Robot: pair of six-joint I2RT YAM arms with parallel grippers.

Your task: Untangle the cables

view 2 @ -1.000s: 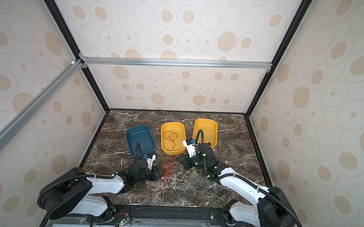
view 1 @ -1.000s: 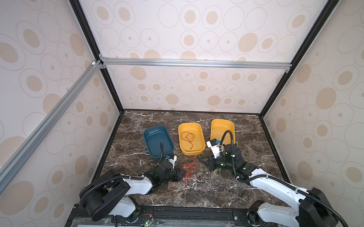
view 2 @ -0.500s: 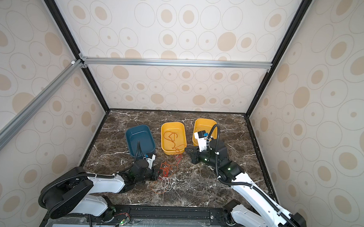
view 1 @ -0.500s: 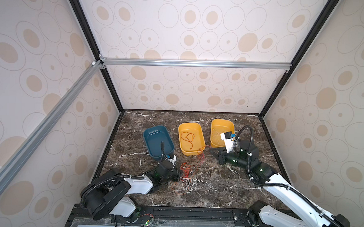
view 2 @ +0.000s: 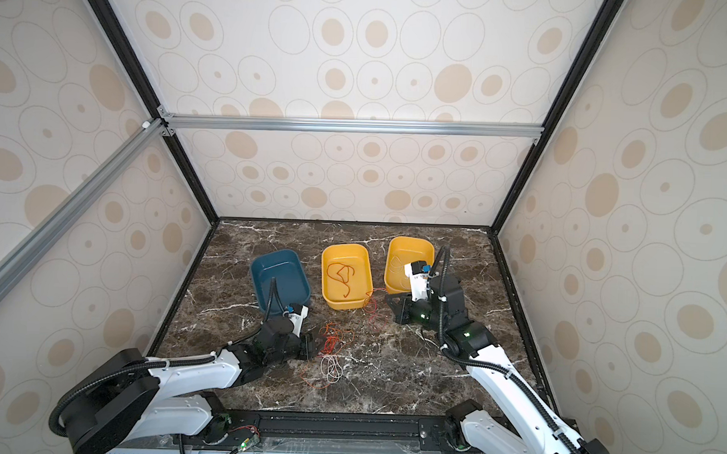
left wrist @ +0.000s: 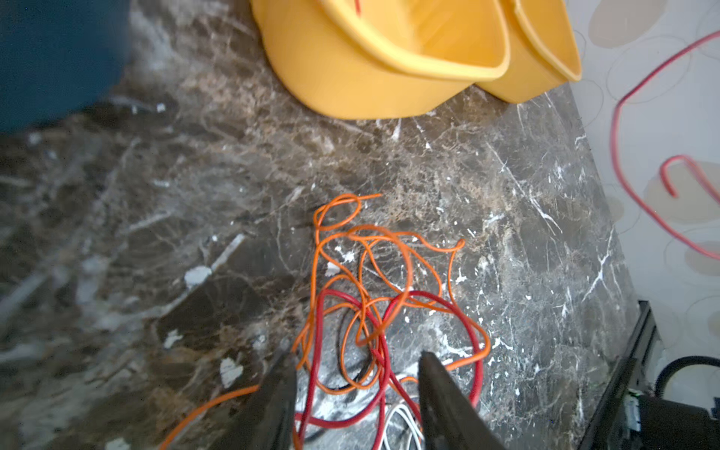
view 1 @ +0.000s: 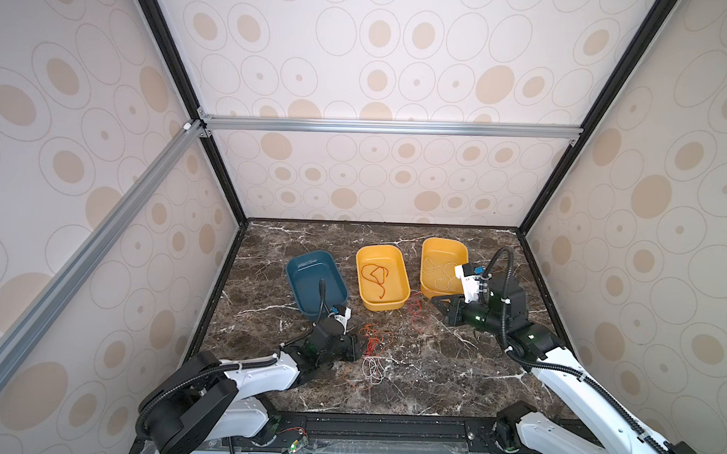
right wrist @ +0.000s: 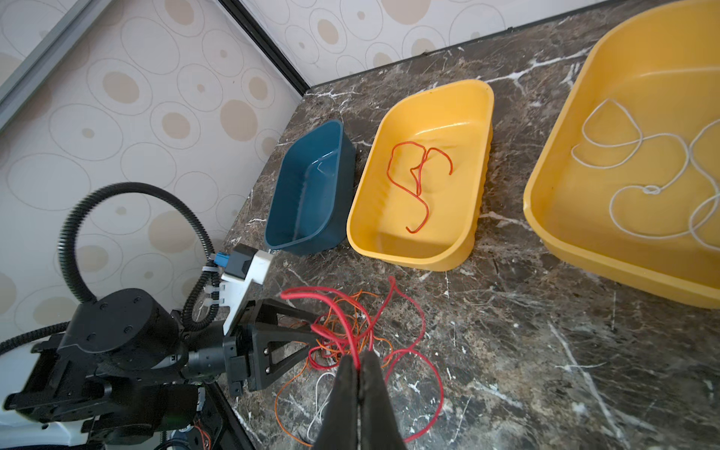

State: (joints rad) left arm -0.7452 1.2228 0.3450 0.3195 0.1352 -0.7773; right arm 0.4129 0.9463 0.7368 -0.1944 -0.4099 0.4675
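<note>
The cables (view 1: pixel 373 345) (view 2: pixel 332 341) lie in a tangle of orange, red and white loops on the marble near the front. My left gripper (view 1: pixel 359 346) (left wrist: pixel 356 362) is open. Its fingers (left wrist: pixel 440 389) stand on either side of the tangle's near edge and pinch nothing. My right gripper (view 1: pixel 438 301) (right wrist: pixel 358 356) hovers near the yellow trays, shut on a red cable (right wrist: pixel 343 319). That cable trails in loose loops (view 1: pixel 413 311) (view 2: pixel 371 307) down toward the tangle. A white loop (view 1: pixel 372 367) lies at the tangle's front.
Three trays stand in a row behind the tangle. These are a blue tray (view 1: pixel 306 276), a yellow tray (view 1: pixel 395 289) holding a red-orange wire (view 1: pixel 374 276), and a second yellow tray (view 1: pixel 436 249) holding a white wire (right wrist: pixel 639 187). Walls enclose the table.
My right gripper has lifted and moved right toward the far yellow tray, drawing the red cable out of the tangle. My left gripper has gone from shut to open at the tangle.
</note>
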